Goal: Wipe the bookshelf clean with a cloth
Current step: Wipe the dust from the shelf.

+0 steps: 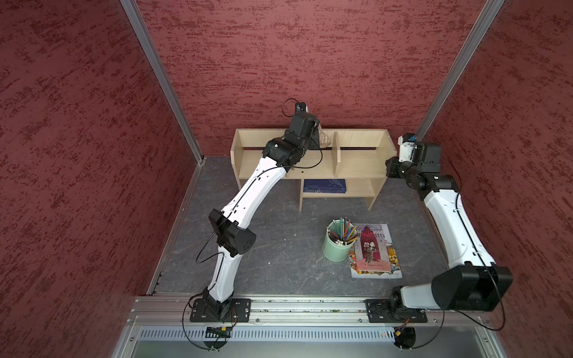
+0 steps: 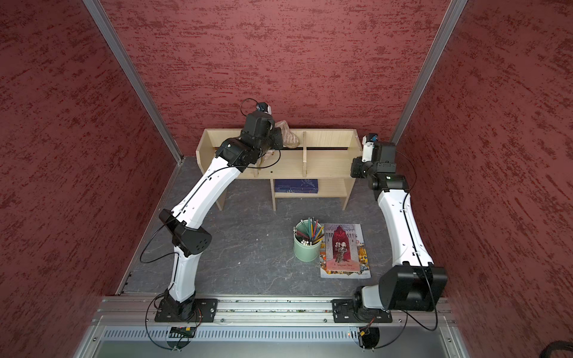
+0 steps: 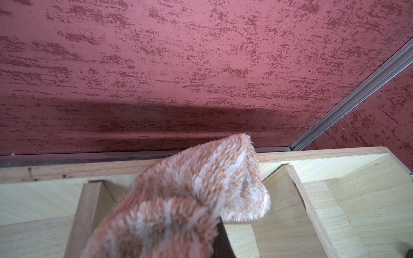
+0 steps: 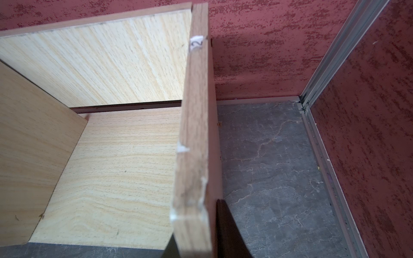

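Scene: The left arm and the right arm, white and black, reach across a grey tabletop walled in red. Both meet at the light wood bookshelf, which stands against the back wall.

Cloth: The fuzzy tan-and-pale cloth hangs bunched in the bookshelf's middle bay, between the two upright dividers. It sits close against the back board, and its free end rises past that board's top edge. Whether it presses on the wood cannot be told.

Left fingers: The left fingers are closed tight on the cloth. The cloth covers nearly all of them in the left wrist view, leaving only a dark sliver below the pile.

Right fingers: The right fingers are clamped on the bookshelf's right end panel at its front end, one dark finger on each face of the board.

Lower shelf: A dark blue box lies flat on the small lower shelf.

Foreground: A mint-green cup of coloured pencils stands upright in front of the bookshelf. It is just beside the left edge of an illustrated magazine lying flat on the tabletop, well apart from both sets of fingers.
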Tool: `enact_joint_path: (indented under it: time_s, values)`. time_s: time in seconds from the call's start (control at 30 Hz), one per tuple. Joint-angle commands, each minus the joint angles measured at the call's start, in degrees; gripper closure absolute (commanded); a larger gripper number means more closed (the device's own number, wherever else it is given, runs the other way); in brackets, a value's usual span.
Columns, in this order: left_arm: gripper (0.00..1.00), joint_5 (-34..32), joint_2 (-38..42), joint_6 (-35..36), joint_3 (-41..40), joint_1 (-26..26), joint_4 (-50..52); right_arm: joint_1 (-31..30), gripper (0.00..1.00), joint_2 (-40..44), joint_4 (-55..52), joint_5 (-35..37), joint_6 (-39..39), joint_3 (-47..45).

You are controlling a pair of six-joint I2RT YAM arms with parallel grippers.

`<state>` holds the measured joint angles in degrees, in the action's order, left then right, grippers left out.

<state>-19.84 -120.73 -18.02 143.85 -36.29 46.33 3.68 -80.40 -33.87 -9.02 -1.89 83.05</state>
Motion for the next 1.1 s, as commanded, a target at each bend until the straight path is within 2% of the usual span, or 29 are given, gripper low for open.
enact_joint_path:
  time_s: [0.0, 0.17, 0.27, 0.4, 0.57, 0.87, 1.07]
  values:
    - [1.00, -0.8, 2.4, 1.1, -0.5, 1.9, -2.0, 1.4, 1.00, 2.4, -0.1, -6.9, -7.8, -0.4]
    - [1.00, 2.3, 5.2, 1.8, -2.9, 1.8, -5.7, 1.4, 1.00, 2.5, 0.0, -6.9, -7.7, -0.6]
    - [1.00, 1.1, 6.2, 2.1, -3.6, 1.6, -6.6, 1.5, 1.00, 2.4, 0.1, -6.9, -7.8, -0.8]
    - [1.00, -4.6, 6.1, 1.7, -3.6, 2.1, -5.6, 1.4, 1.00, 2.4, 0.3, -7.3, -7.8, -0.7]
    - [1.00, -4.5, 5.0, 0.5, -3.3, 3.1, -4.9, 1.4, 1.00, 2.5, 0.6, -7.6, -8.1, -1.2]
    - [1.00, 7.0, 2.4, -4.1, -1.2, 2.3, -6.5, 1.4, 1.00, 3.2, 1.4, -8.0, -8.1, -2.6]
    - [1.00, 16.2, 1.7, -4.4, -1.4, -0.8, -10.8, 1.4, 1.00, 3.3, 1.4, -7.8, -8.0, -2.8]
